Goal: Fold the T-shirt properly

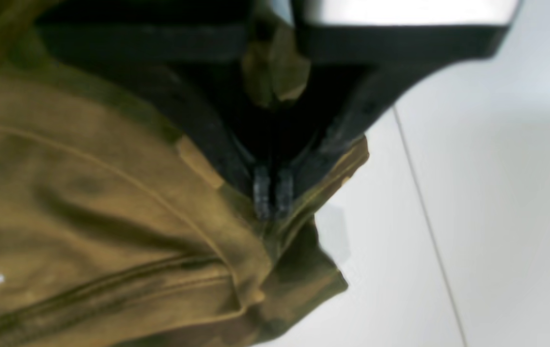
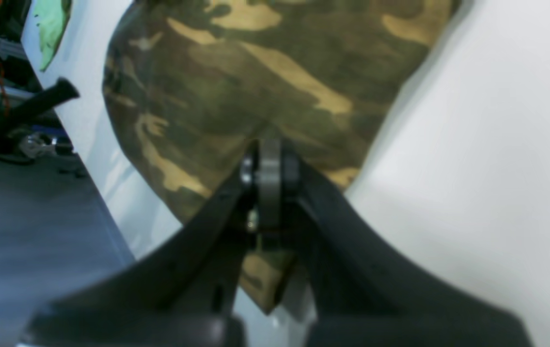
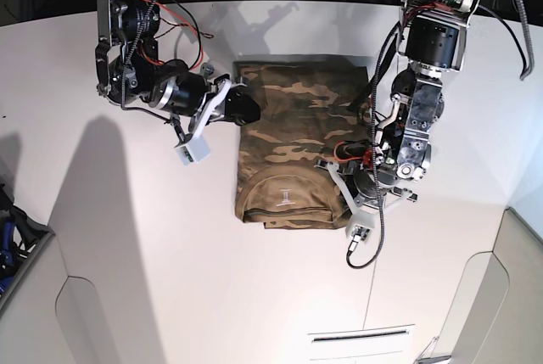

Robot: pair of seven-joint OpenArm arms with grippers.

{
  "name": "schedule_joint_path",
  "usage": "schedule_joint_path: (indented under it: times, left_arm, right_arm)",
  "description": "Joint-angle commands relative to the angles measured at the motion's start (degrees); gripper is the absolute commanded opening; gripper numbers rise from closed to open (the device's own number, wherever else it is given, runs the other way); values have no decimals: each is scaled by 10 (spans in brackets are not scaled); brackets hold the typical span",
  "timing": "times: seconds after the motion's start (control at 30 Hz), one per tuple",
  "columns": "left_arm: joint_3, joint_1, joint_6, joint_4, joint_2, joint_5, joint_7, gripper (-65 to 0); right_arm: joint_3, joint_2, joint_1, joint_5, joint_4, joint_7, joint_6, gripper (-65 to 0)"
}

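Both claws are shut above the shirt. The left claw is over its near corner, the right claw over the far side edge. Its long axis runs between them.

No text can be read. The T-shirt carries a small white print mark on its tan folded part near the front edge; in the base view it looks like short bars, too small to make out, and the left wrist view shows it blurred.

Bright overhead light, blurred wrist views
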Motion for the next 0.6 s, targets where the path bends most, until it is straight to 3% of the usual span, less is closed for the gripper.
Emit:
schedule_joint_path:
  times: [0.0,0.2,0.37,0.57]
  left_arm:
    - [-1,-14,3,13,-7,2,2,-648]
    - [-1,-7,5,89,-45,-33,39,-650]
    - [-1,31,6,166,-101,-49,59,-650]
    - [-1,119,31,275,-160,-49,74,-650]
  right_arm:
    - [6,-1,6,10,12,9,6,-650]
    - [52,8,6,-1,33,-3,6,-650]
    - [68,25,0,19,77,-42,6,-650]
    - [68,73,-2,64,104,-114,7,-650]
